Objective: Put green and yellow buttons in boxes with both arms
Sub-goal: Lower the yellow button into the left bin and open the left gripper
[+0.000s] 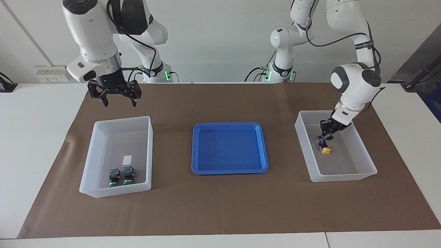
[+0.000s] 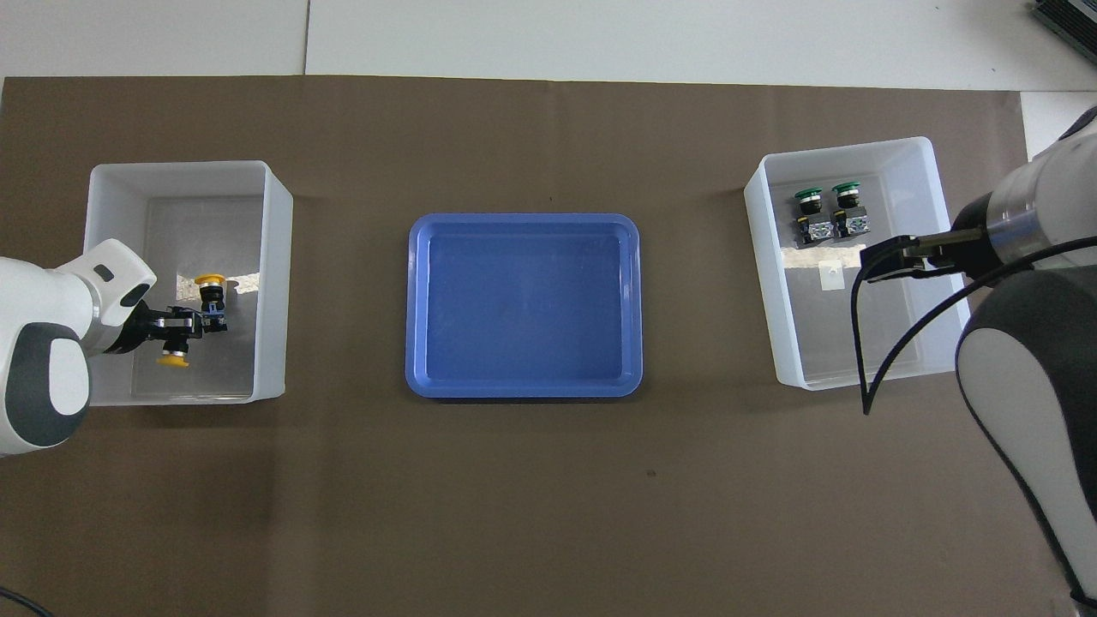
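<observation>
1. The left gripper (image 1: pixel 326 135) is down inside the box (image 1: pixel 365 174) at the left arm's end. In the facing view its body hides 1 yellow button; only the other (image 1: pixel 324 146) shows there, though the overhead view shows both (image 2: pixel 209 296) (image 2: pixel 174 353).
2. Can't tell if the fingers are gripping a button or just touching it, too small.
3. In the overhead view the right arm (image 2: pixel 1028 343) covers part of the other box (image 2: pixel 763 257) and runs off the picture's edge; its gripper is visible there.
4. The label (image 1: pixel 127 159) near the green buttons (image 1: pixel 121 176) is too small to read.
5. The tabletop (image 1: pixel 34 155) is cut off by the edges in both views.
</observation>
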{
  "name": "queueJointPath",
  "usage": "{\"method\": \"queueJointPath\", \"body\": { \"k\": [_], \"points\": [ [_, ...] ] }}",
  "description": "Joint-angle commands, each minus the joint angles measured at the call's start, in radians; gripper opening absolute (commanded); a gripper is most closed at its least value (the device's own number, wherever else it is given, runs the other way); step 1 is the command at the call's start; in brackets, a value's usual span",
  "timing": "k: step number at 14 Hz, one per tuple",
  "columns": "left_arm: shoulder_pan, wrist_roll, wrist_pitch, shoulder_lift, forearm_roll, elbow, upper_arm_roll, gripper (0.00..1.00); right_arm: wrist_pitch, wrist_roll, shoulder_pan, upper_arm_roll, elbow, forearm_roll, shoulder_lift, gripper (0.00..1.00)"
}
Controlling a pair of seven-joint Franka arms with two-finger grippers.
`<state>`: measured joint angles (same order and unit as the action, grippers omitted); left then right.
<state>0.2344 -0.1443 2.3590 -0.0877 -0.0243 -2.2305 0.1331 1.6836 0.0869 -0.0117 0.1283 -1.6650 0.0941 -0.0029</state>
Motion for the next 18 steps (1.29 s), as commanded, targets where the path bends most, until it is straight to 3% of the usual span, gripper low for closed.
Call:
{"method": "queueJointPath", "body": {
  "k": [1,2,3,6,11,18],
  "points": [
    [0.026,-0.043,0.034,0.005,-0.009,-0.018,0.005,0.29,-0.002,0.004,-0.019,0.013,-0.052,-0.016,-0.048,1.0],
    [0.025,-0.043,0.039,0.0,-0.009,-0.014,0.005,0.7,-0.002,0.001,-0.019,0.014,-0.055,-0.017,-0.052,1.0],
    [0.019,-0.046,0.039,-0.006,-0.008,0.0,0.005,1.0,-0.002,0.001,-0.019,0.014,-0.062,-0.034,-0.066,1.0],
    [0.002,-0.044,-0.032,-0.014,-0.008,0.099,0.006,1.0,-0.013,-0.003,-0.025,0.013,-0.067,-0.042,-0.075,1.0],
    [-0.053,-0.026,-0.374,-0.004,0.047,0.38,0.01,1.0,-0.008,0.001,-0.033,0.011,-0.062,-0.042,-0.071,1.0],
    [-0.148,0.133,-0.589,0.137,0.049,0.396,0.028,1.0,-0.008,0.001,-0.054,0.007,-0.061,-0.042,-0.069,1.0]
  ]
}}
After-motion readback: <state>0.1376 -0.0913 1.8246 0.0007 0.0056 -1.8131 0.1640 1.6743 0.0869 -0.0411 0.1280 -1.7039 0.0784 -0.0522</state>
